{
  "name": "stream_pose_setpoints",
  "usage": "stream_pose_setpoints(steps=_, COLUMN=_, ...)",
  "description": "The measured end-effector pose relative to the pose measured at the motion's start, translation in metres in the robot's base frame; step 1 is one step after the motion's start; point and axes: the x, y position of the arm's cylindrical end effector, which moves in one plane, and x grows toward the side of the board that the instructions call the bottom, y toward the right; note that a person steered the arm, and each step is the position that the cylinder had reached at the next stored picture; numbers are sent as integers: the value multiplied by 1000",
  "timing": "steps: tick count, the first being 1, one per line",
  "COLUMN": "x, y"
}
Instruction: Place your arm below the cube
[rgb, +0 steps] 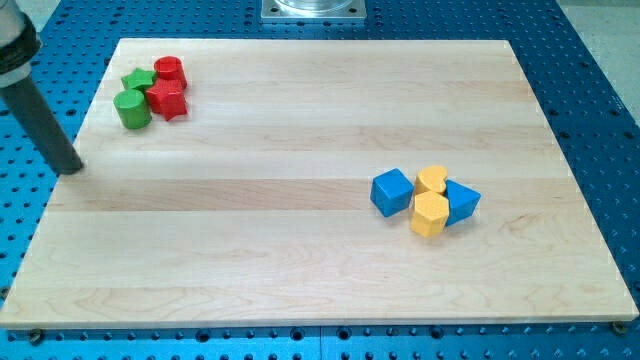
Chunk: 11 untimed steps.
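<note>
The upper part of my rod (30, 95) is cut off by the view's left and top edges, near the top left corner of the board (300, 250). The green star (138, 79) is partly hidden behind the green cylinder (132, 108) and the red star (168, 99). The yellow heart (432, 179) is partly covered by the yellow hexagon (429, 214), and the blue triangle block (462, 202) also.

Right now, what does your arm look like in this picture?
Only its end shows, at the view's left edge: a straight dark rod, almost black, round and smooth, with a lighter grey and black mount at its top. I see no cables or markings. My tip is blunt and plain.
</note>
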Motion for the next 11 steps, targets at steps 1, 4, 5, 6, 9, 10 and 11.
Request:
stream_pose_setpoints(steps=1, x=-13, y=-3)
stream_pose_setpoints(steps=4, x=-27, y=-10)
stream_pose_setpoints(steps=5, x=-43, y=-10)
stream_pose_setpoints(steps=6, x=4, y=67)
stream_pose_setpoints(steps=9, x=187, y=273)
stream_pose_setpoints(steps=10, x=177, y=330)
stream_pose_setpoints(steps=11, x=163, y=363)
